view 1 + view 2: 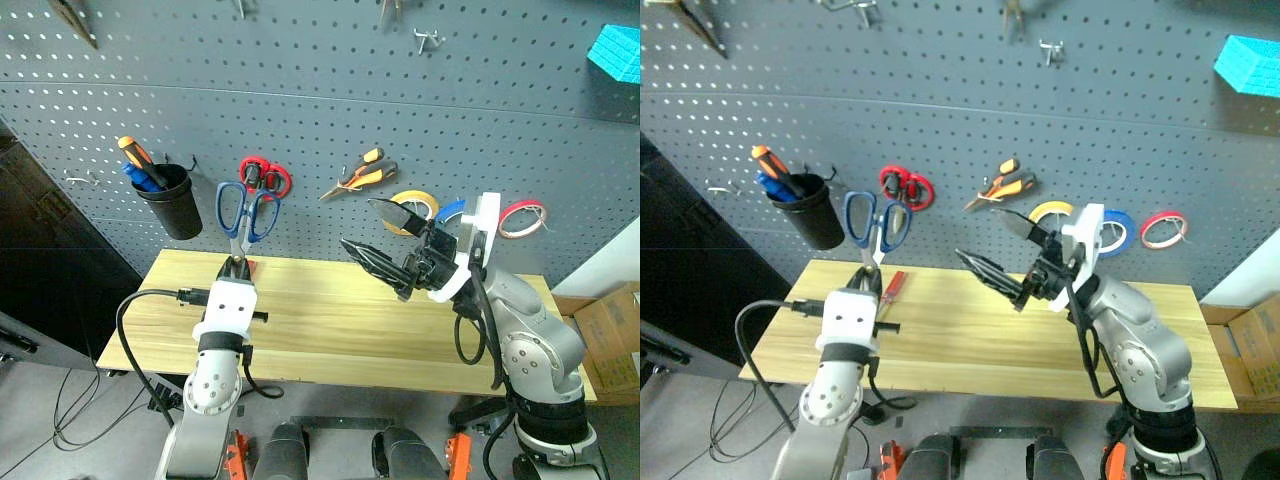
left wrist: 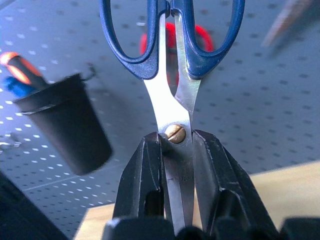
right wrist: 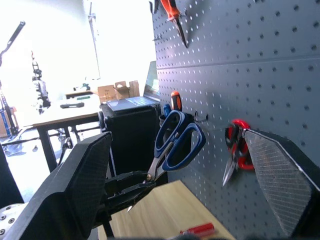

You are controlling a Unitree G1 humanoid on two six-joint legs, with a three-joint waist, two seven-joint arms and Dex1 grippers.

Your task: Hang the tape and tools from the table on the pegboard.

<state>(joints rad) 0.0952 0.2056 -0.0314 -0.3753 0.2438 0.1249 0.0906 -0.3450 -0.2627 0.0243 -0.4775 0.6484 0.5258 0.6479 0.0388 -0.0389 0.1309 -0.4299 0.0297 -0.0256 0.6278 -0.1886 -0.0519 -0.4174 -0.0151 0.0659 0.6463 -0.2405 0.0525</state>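
Left claw (image 2: 177, 150): pinched tight on the scissors (image 1: 245, 215), fingers (image 2: 140, 185) clamped on the blades just below the brass pivot screw, blue handle loops pointing up toward the pegboard (image 1: 300, 110).
Right claw (image 1: 372, 232): spread wide and gripping nothing, raised above the table (image 1: 330, 325), well to the right of the scissors.
Table: light wood-grain top, mostly bare; a small red-handled tool (image 1: 894, 283) lies flat on it just beside the left claw, near the back edge.
Pegboard: dark grey, dotted with holes, standing straight behind the table (hooks and tools hang higher up too).
Cup (image 1: 172, 200): black, hung on the board to the left of the left claw, with orange and blue handles poking out.
Red scissors (image 1: 265, 176): on the board just beyond the blue loops.
Pliers (image 1: 357, 178): orange-and-black handles, on the board between the two claws.
Tape (image 1: 1114, 230): blue roll on the board behind the right claw, with a yellow roll (image 1: 415, 205) on its left and a red roll (image 1: 523, 218) to its right.
Room: cardboard box (image 1: 610, 335) on the floor at the far right; the right wrist view catches a bright space with other tables.
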